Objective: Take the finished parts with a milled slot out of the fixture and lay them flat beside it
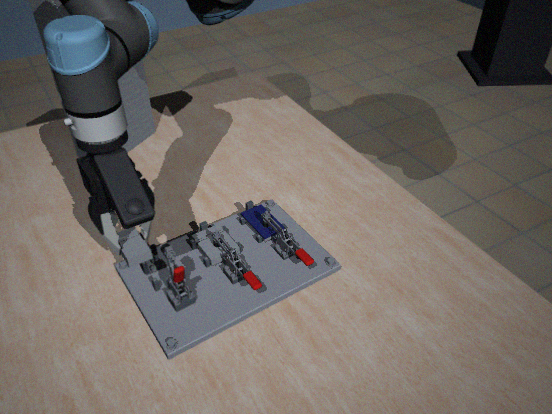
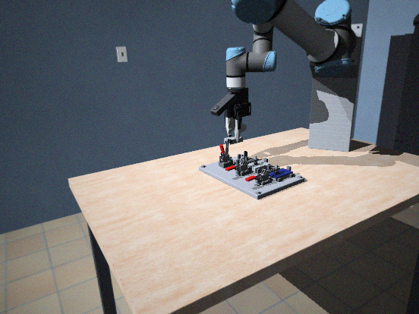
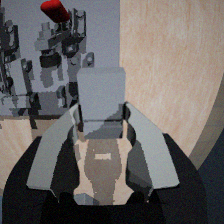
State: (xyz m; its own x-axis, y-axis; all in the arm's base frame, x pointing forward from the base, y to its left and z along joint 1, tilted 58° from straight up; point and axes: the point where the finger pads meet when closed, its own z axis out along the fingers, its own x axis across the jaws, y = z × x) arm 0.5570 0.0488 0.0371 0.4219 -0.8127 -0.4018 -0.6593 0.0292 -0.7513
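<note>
My gripper [image 1: 126, 234] [image 2: 233, 131] [image 3: 102, 103] is shut on a grey finished part [image 1: 134, 251] [image 2: 231, 137] [image 3: 100, 97] and holds it a little above the left end of the grey fixture plate [image 1: 225, 312] [image 2: 262, 191] [image 3: 102, 35]. The left clamp's red handle [image 1: 178, 273] [image 2: 222, 149] [image 3: 56, 11] stands upright. A second grey part [image 1: 206, 245] [image 2: 262, 167] sits under the middle clamp, whose red handle [image 1: 253, 281] lies flat. The blue blank [image 1: 256, 217] [image 2: 281, 174] sits under the right clamp, whose red handle [image 1: 304, 257] lies flat.
The fixture stands on a wooden table [image 1: 375, 300] [image 2: 171, 227] [image 3: 170, 60]. The arm's grey pedestal [image 2: 330, 114] stands at the table's far right corner. A dark cabinet [image 1: 510, 40] stands on the tiled floor beyond the table.
</note>
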